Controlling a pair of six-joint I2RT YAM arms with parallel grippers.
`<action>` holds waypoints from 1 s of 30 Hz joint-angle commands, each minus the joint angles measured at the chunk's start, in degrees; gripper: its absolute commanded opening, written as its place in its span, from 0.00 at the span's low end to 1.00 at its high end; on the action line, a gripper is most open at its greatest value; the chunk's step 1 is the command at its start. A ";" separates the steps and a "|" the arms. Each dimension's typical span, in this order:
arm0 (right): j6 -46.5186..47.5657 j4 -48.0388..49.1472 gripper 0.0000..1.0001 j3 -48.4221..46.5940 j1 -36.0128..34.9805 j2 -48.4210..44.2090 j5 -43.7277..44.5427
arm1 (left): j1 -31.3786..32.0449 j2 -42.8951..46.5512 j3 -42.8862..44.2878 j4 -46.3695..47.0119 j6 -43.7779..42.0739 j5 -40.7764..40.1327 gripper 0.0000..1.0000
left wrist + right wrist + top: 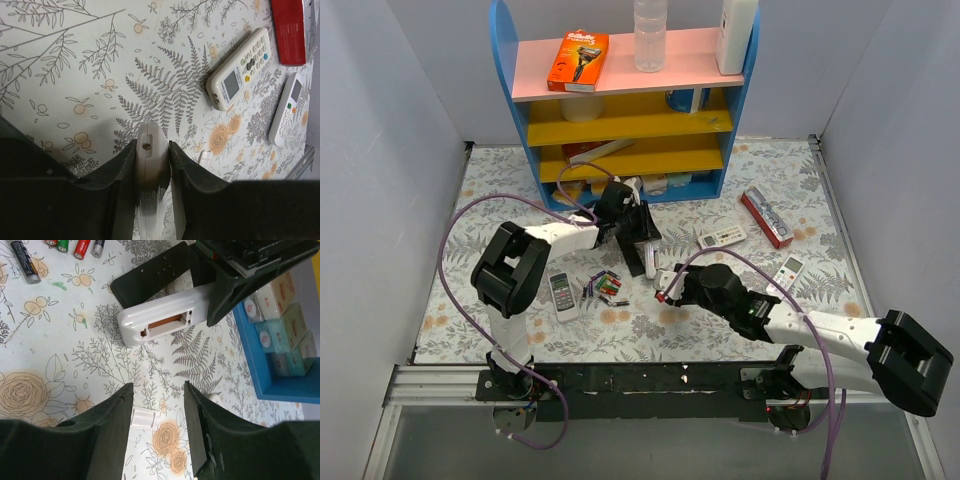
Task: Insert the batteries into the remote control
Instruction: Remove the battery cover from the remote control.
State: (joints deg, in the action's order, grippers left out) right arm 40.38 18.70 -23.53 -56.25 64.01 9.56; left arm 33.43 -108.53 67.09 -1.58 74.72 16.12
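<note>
My left gripper [642, 245] is shut on one end of a white remote [151, 150] and holds it low over the table. In the right wrist view the white remote [160, 315] shows an open, empty battery compartment. The slim black remote [150, 280] lies flat just left of it, also seen from above [633, 258]. The batteries [605, 287], red, green and dark, lie loose on the table left of my right gripper, and also show in the right wrist view [22, 260]. My right gripper [157, 390] is open and empty, above a small white battery cover [145, 418].
A grey-white remote [563, 295] lies left of the batteries. A white remote with a display [722, 238], a red box [766, 217] and another white remote [787, 272] lie to the right. The blue shelf unit [620, 110] stands at the back.
</note>
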 commanded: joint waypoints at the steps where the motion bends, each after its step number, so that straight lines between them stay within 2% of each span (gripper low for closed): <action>1: -6.97 -2.60 0.53 -0.11 0.00 -4.23 2.83 | -0.38 1.47 1.99 2.97 -2.11 -4.25 0.00; 6: -23.74 -8.85 0.55 -3.62 0.09 -8.72 6.34 | -0.82 8.76 -0.90 4.13 -2.91 -6.10 0.00; 9: -35.00 -15.95 0.63 -8.00 0.17 -9.52 7.84 | -1.00 15.61 -4.23 4.66 -3.00 -7.24 0.00; 10: -37.19 -20.59 0.74 -9.07 0.26 -9.43 7.84 | -1.09 17.28 -5.21 4.83 -3.00 -7.42 0.00; 12: -41.84 -23.00 0.87 -10.65 0.44 -8.90 6.96 | -1.52 23.52 -9.32 5.01 -2.47 -8.38 0.00; 13: -43.35 -24.48 0.98 -11.44 0.44 -8.81 6.87 | -1.53 25.89 -11.00 5.19 -2.21 -9.08 0.00; 15: -47.12 -24.94 0.98 -11.98 0.53 -8.81 6.35 | -2.23 32.57 -16.08 5.45 -0.99 -9.52 0.00; 21: -49.26 -25.90 0.97 -17.07 0.79 -4.69 0.64 | -3.55 51.18 -27.79 5.28 2.27 -10.49 0.00; 26: -47.33 -30.03 0.86 -25.23 0.70 4.52 -4.18 | -3.99 66.58 -37.36 2.82 2.45 -13.21 0.00; 30: -45.74 -31.71 0.77 -29.37 -0.52 11.39 -6.57 | -4.16 78.63 -41.25 -2.27 2.19 -13.75 0.00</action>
State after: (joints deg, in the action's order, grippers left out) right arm -6.24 -10.59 -48.05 -55.61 70.30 7.20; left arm 29.74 -38.89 28.47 0.38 76.77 4.73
